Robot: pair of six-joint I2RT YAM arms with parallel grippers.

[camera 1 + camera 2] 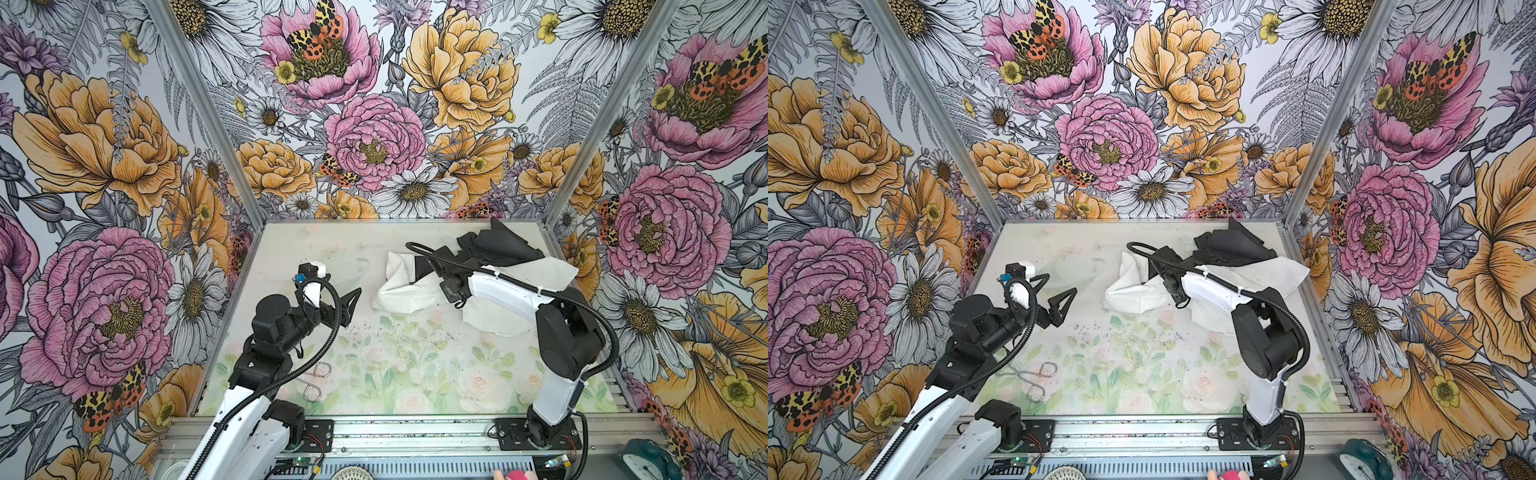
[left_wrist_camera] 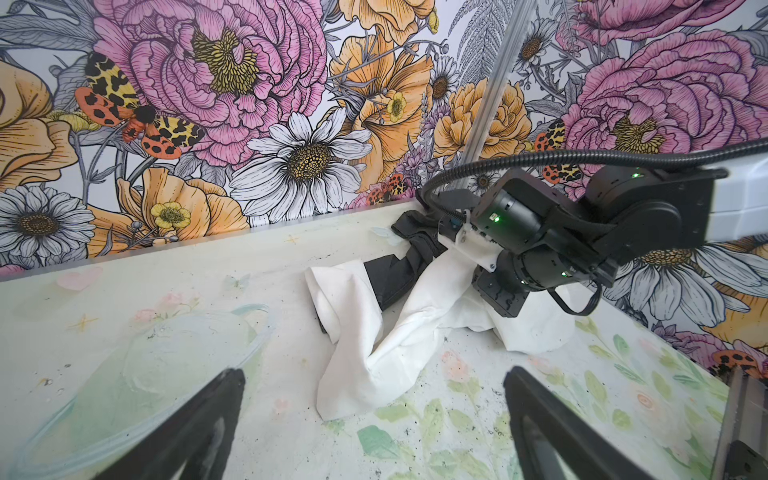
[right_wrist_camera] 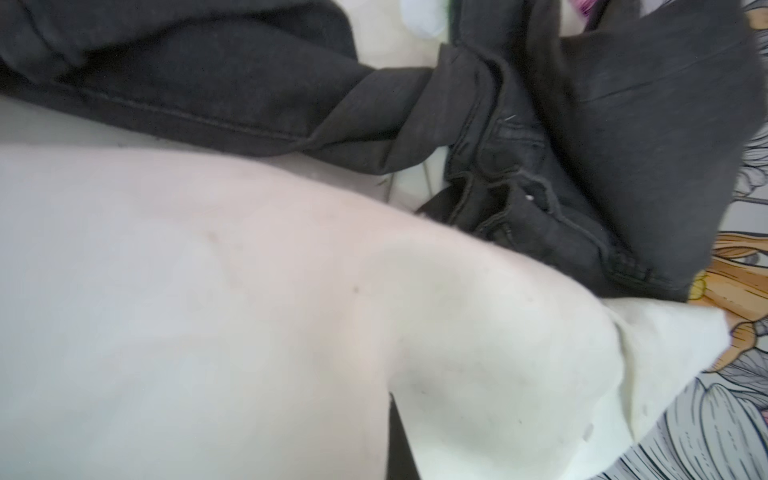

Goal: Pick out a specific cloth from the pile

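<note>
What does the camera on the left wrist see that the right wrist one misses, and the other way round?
Only the left wrist view shows the open left gripper and the right arm bent down onto the laundry. Only the right wrist view shows the dark pile close enough to make out its seams and stitching. Both show the white cloth lying against that pile.

Robot test cell, a lab-type rig and not a home. Boxed in by bare aluminium posts (image 1: pixel 205 108) carrying printed floral wall panels (image 1: pixel 374 124). Table surface (image 1: pixel 415 374) has a pastel flower print, speckled with dark grit. Left arm (image 1: pixel 245 428) and right arm (image 1: pixel 557 395) bolted to a slotted metal rail (image 1: pixel 415 432) at front edge. Exposed wiring and a small circuit board (image 1: pixel 305 460) below the rail
</note>
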